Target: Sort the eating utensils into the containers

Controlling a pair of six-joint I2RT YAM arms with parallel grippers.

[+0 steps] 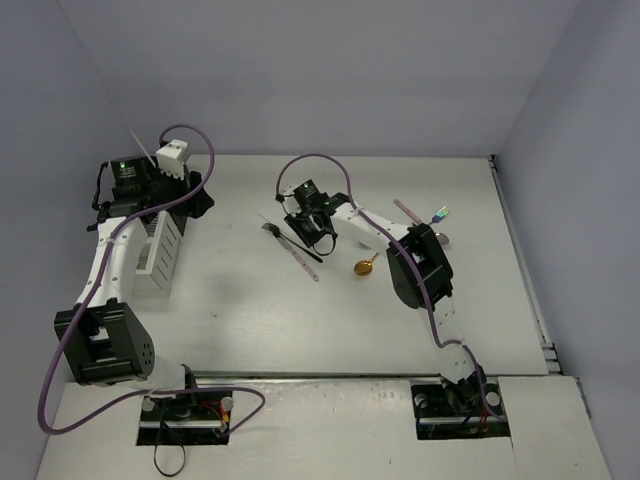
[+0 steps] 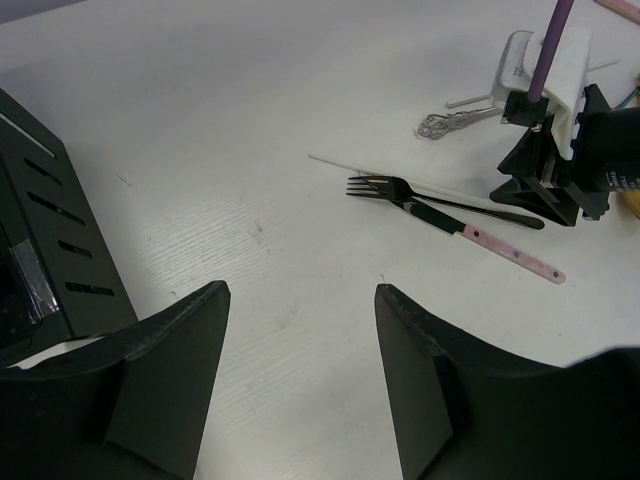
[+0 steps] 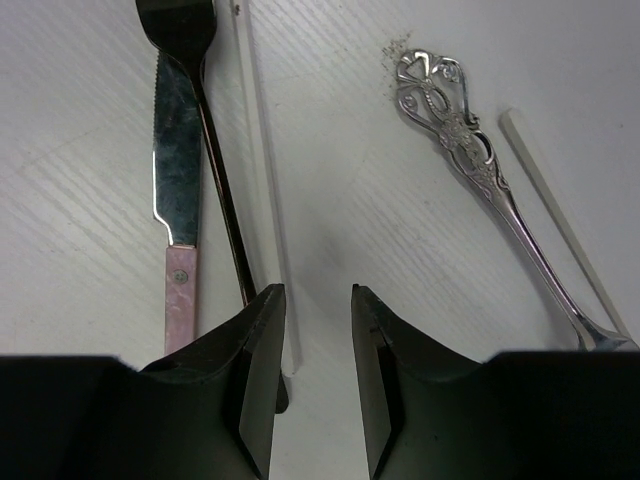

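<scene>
A pale stick (image 3: 262,190) lies on the table (image 3: 350,180), and its near end reaches into the gap of the right gripper (image 3: 318,300), close against the inner face of the left finger (image 3: 250,370). This gripper's jaws stand narrow, with bare table showing between them. Whether the finger touches the stick cannot be told.

Just left of the stick lies a black fork (image 3: 185,25), its thin dark handle running down beside the left finger. Left of that is a knife (image 3: 175,150) with a pink handle, its serrated blade alongside the fork. To the right of the gripper, apart from it, lies an ornate silver handle (image 3: 460,130). A 2nd pale stick (image 3: 560,210) lies just beyond that.

In the top view a gold spoon (image 1: 367,266) lies on the table near the right arm's elbow. A pink piece (image 1: 408,210) and a small iridescent fork (image 1: 440,213) lie farther out on that side.

The left gripper (image 2: 300,300) hangs wide over bare table with nothing between its 2 fingers (image 2: 170,380). The black caddy (image 2: 50,230) stands just to its left. The fork, knife and right gripper are well ahead of it to the right. The white caddy (image 1: 160,255) stands beside the left arm's forearm.
</scene>
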